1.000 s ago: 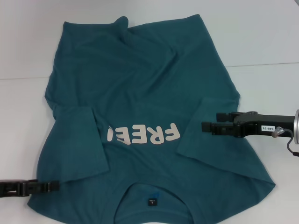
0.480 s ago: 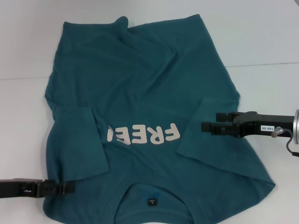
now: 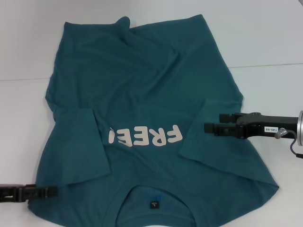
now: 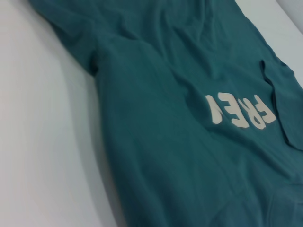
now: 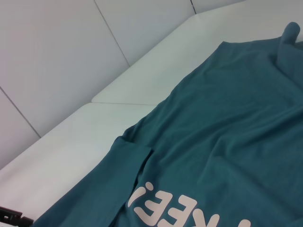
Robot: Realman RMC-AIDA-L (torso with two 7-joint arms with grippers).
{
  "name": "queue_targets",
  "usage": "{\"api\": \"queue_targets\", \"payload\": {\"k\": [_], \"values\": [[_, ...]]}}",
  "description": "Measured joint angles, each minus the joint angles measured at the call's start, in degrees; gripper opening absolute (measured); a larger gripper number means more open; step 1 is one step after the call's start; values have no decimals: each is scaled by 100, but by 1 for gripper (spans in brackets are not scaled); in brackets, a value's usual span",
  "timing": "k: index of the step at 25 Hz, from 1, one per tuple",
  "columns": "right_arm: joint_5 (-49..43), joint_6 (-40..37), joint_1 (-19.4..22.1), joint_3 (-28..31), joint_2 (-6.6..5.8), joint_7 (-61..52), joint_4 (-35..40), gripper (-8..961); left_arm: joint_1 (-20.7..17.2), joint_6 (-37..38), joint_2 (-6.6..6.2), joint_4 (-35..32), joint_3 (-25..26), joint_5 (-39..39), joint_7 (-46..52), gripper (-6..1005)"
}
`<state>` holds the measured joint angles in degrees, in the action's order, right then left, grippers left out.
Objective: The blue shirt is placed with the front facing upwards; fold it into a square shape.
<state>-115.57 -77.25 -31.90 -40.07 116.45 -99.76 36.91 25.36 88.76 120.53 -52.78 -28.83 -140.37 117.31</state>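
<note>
White table (image 3: 19,118) carries the blue shirt (image 3: 142,94) spread front-up with both sleeves folded inward, the right end effector (image 3: 208,128) hovering over its right sleeve and the left end effector (image 3: 53,191) at its lower-left edge — the right one is open; whether the left is open or closed I cannot tell.

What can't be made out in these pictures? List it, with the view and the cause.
- Neck label text: head view, too small.
- Last letter of the lettering: left wrist view, partly hidden by a fold.
- Shirt collar edge: head view, cut off by the frame.
- Left gripper fingers: head view, too thin to judge.
</note>
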Motion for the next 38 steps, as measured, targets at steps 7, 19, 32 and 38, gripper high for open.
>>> {"api": "queue_targets", "payload": {"k": [7, 19, 32, 38], "values": [[0, 16, -4, 0, 0, 0, 0, 914, -116, -37, 4, -86, 151, -82, 20, 886], [-2, 18, -25, 0, 0, 0, -6, 914, -16, -431, 41, 26, 126, -30, -32, 886], [0, 23, -53, 0, -28, 0, -35, 914, 18, -566, 39, 239, 87, -28, -62, 885], [0, 27, -53, 0, -46, -6, -35, 914, 39, -270, 14, 231, 70, -62, -84, 885]]}}
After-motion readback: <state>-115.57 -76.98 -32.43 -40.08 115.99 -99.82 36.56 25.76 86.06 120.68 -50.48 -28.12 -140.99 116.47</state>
